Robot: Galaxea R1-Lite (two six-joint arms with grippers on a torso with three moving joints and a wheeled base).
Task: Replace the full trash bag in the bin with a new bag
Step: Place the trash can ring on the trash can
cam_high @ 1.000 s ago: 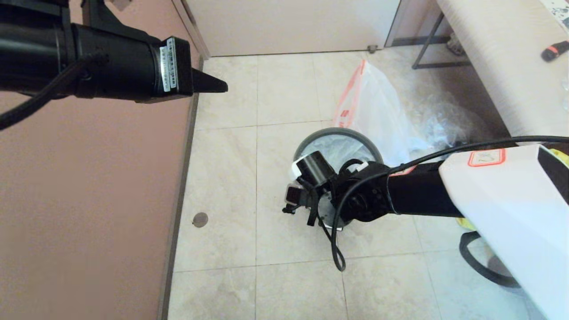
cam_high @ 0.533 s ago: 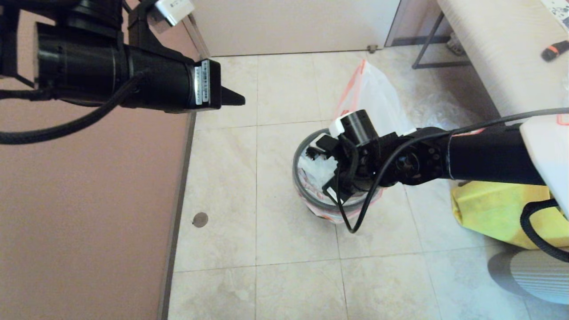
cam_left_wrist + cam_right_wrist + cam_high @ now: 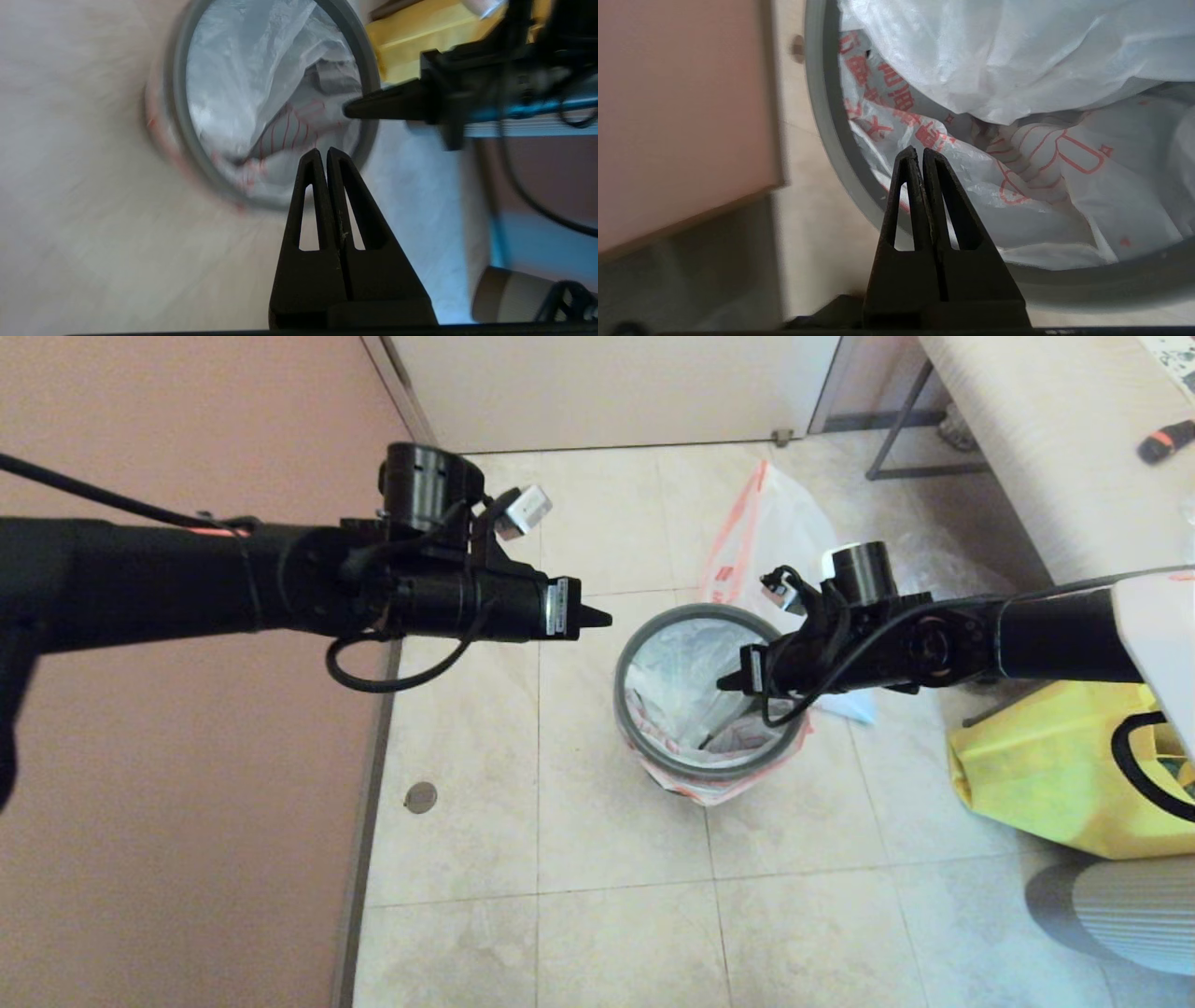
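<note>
The bin stands on the tiled floor, its grey rim ring (image 3: 624, 705) (image 3: 180, 121) (image 3: 817, 107) seated on top. The new bag (image 3: 677, 681) (image 3: 243, 79) (image 3: 1017, 56), thin white with red print, lines the inside, and its edge hangs out under the ring at the front. The full trash bag (image 3: 780, 537), white with an orange band, stands on the floor behind the bin. My left gripper (image 3: 605, 616) (image 3: 322, 150) is shut and empty, just left of the rim. My right gripper (image 3: 724, 683) (image 3: 920, 149) is shut and empty, pointing left over the bin's right half.
A crumpled clear bag (image 3: 934, 588) lies right of the full bag. A yellow tote (image 3: 1046, 775) sits at the right, with a pale bench (image 3: 1055, 457) beyond it. The pink wall (image 3: 187, 803) runs along the left. A floor drain (image 3: 420, 796) lies near the wall.
The left arm swung down and right until its tip reached the bin's left side. The right gripper rose out of the bin and turned to point left over it.
</note>
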